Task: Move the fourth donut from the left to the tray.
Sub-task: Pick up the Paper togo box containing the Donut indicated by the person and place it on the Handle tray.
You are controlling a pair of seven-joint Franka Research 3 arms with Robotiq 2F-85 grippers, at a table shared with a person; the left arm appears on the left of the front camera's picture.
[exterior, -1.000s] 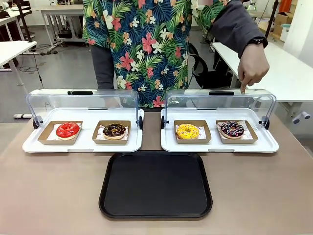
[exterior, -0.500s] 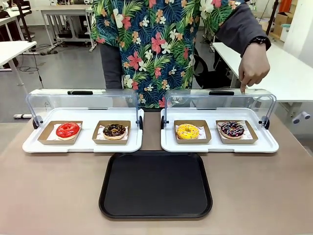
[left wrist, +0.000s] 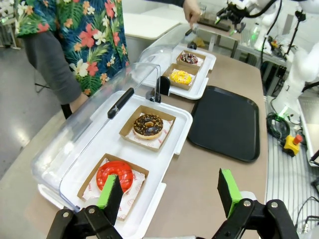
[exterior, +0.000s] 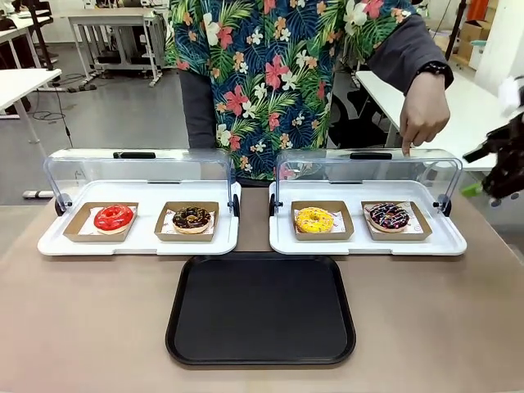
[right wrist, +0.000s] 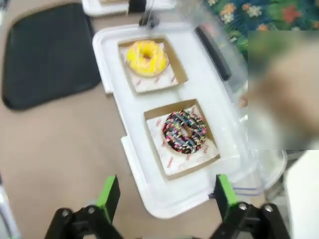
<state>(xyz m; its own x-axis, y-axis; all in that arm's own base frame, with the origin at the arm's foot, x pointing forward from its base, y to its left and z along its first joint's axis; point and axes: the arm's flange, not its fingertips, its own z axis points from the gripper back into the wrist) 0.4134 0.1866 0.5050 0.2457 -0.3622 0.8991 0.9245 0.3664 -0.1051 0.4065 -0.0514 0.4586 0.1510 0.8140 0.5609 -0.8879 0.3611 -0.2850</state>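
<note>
The fourth donut (exterior: 388,215), dark glazed with pink and white streaks, lies in a brown cardboard holder at the right end of the right white display tray (exterior: 446,242). It sits just beyond my right fingers in the right wrist view, as the fourth donut (right wrist: 185,132). The black tray (exterior: 260,309) lies bare at the table's front middle. My right gripper (exterior: 479,173) hangs open in the air at the far right, above the display tray's end; the right gripper (right wrist: 166,193) holds nothing. My left gripper (left wrist: 169,191) is open off to the left of the left display tray, holding nothing.
A person's hand (exterior: 423,110) rests a finger on the raised clear lid (exterior: 368,168) of the right display tray. A yellow donut (exterior: 314,219) sits left of the fourth one. The left display tray (exterior: 49,244) holds a red donut (exterior: 113,217) and a crumb-topped chocolate donut (exterior: 191,218).
My right gripper has come into the front view at the right edge. The person's body has shifted to the right. The hand stays on the lid and the donuts have not moved.
</note>
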